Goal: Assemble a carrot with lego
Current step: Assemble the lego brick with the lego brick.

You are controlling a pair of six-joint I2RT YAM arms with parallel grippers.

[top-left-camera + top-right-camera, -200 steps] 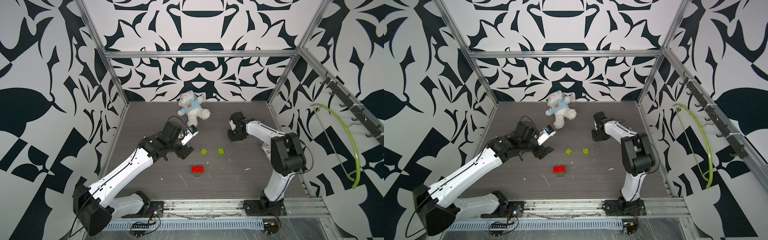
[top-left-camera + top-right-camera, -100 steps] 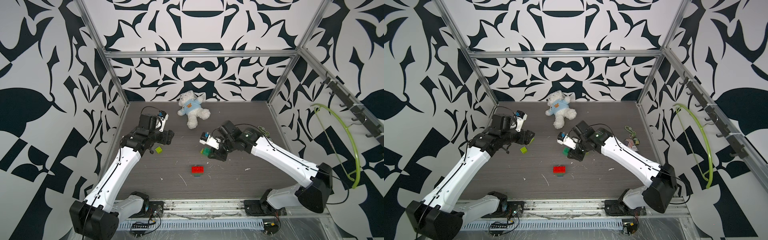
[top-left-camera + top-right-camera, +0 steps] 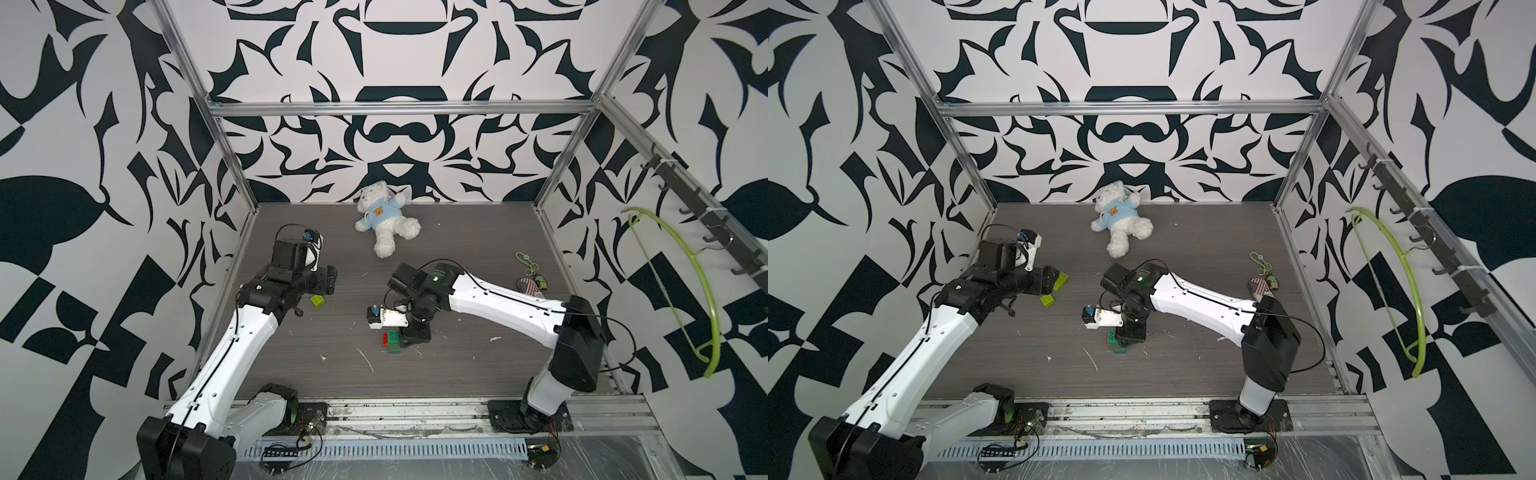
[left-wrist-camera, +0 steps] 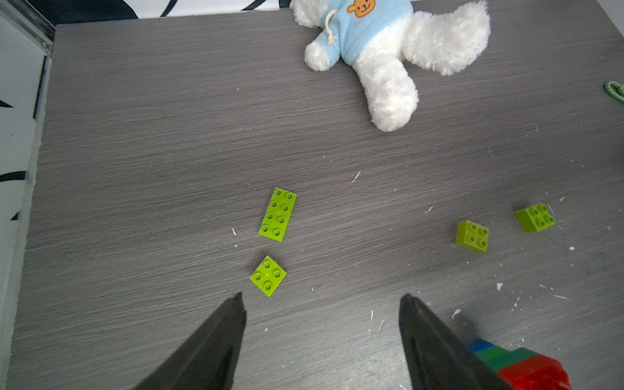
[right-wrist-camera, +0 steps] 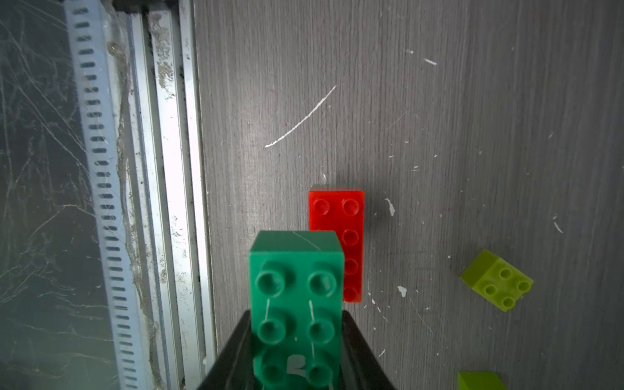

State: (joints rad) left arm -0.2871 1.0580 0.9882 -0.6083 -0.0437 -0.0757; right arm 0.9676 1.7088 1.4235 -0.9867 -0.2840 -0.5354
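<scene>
pinching a dark green brick in the right claw, fingers pressed against both long sides, studs facing the wrist camera. held low near the middle of the tabletop, overlapping one end of a red brick lying flat, studs up; cannot tell whether touching.

spread wide on the left claw, nothing between the fingers, toward the tabletop's left side. just beyond its tips, a small lime brick; past that, a long lime brick, close by but apart. farther toward the right arm, a third lime brick and a fourth lime brick, near each other. partly hidden behind one finger, a stepped stack of blue, dark green and red.

carrot in pieces only, lego loose on the tabletop. at the back wall, a teddy bear on its back.
</scene>
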